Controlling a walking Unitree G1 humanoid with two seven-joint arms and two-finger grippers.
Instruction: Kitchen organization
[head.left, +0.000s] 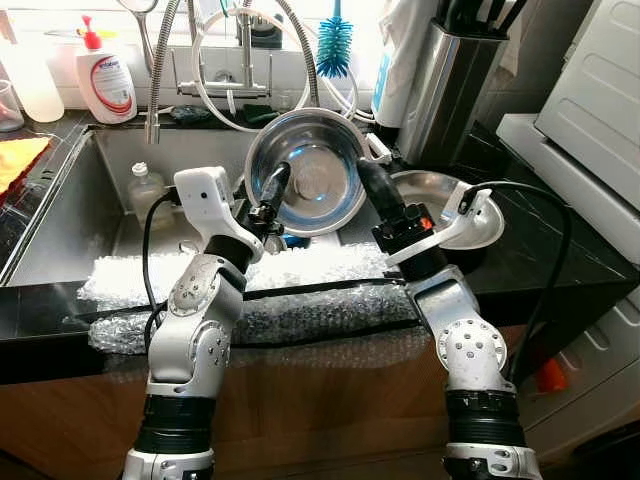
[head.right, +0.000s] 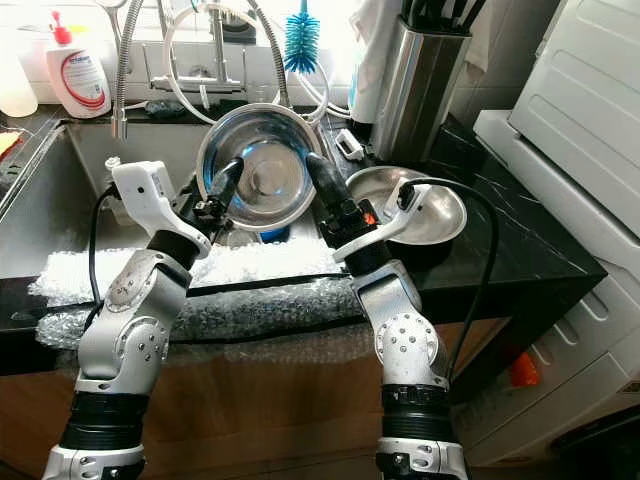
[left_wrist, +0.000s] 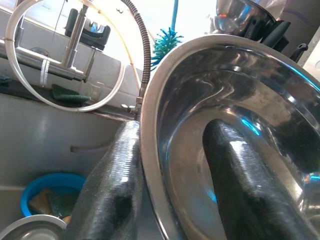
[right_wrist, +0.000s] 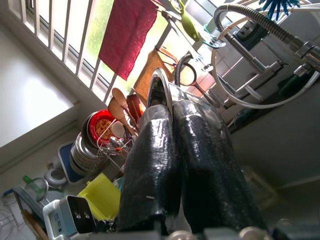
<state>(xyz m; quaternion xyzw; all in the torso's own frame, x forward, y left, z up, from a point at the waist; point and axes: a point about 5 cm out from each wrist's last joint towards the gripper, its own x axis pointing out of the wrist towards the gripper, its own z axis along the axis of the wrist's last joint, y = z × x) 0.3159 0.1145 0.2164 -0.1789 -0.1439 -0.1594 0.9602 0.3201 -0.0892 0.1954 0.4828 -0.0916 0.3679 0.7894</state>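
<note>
Left eye view: the right pincer (head.left: 368, 176) clamps the steel bowl (head.left: 312, 180), the left pincer is open around its rim; faucet hose (head.left: 300, 50) behind.

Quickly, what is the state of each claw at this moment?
Left claw: open around the rim of the steel bowl, one finger inside and one outside.
Right claw: closed on the bowl's opposite rim.

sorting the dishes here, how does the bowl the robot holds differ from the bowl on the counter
The held bowl is tipped on edge over the sink, its inside facing the camera; the counter bowl rests flat beside the sink. Only the right gripper pinches the held bowl's rim; the counter bowl is ungripped. Both are shiny steel.
</note>
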